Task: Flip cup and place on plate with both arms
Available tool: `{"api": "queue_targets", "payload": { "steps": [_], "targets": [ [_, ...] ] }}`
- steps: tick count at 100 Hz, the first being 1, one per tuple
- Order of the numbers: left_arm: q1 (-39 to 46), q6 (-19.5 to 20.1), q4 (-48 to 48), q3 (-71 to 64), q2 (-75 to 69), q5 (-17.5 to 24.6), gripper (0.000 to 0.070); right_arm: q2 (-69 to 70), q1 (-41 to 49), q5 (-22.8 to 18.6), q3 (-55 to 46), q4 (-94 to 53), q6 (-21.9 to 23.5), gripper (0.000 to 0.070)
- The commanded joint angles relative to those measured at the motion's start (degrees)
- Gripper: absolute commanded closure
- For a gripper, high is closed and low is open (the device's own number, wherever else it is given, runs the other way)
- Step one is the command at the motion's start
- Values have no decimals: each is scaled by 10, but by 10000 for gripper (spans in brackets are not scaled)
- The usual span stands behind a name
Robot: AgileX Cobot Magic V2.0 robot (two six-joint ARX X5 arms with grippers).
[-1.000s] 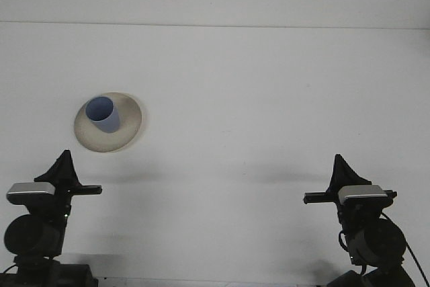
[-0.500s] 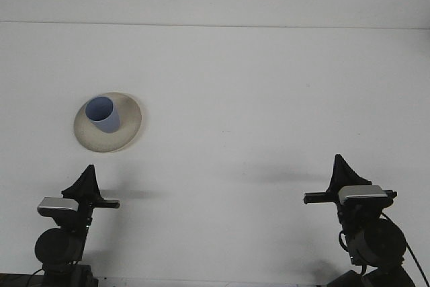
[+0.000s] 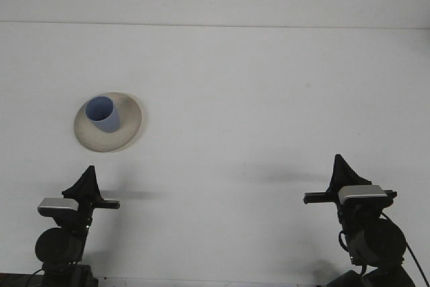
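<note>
Left gripper (image 3: 88, 174): finger gap not discernible; arm base cut by bottom edge.
Right gripper (image 3: 339, 165): finger gap not discernible; arm base cut off likewise.
Cup (image 3: 103, 113): foot hidden behind own wall.

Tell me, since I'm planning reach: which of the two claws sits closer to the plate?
The left claw, just below and in front of the beige plate holding the blue cup; the right claw is far across the table.
</note>
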Motion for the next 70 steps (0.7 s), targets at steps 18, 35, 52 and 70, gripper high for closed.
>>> {"api": "queue_targets", "payload": {
  "steps": [18, 35, 52, 70],
  "targets": [
    [-1, -5, 6, -12, 0, -1, 686, 0, 3, 2, 0, 6, 9, 698],
    [-1, -5, 6, -12, 0, -1, 685, -2, -4, 12, -1, 8, -4, 698],
    [-1, -5, 6, -12, 0, -1, 685, -30, -100, -75, -56, 40, -77, 698],
    [-1, -5, 6, -12, 0, -1, 685, -109, -218, -206, -171, 76, -140, 698]
  ]
}}
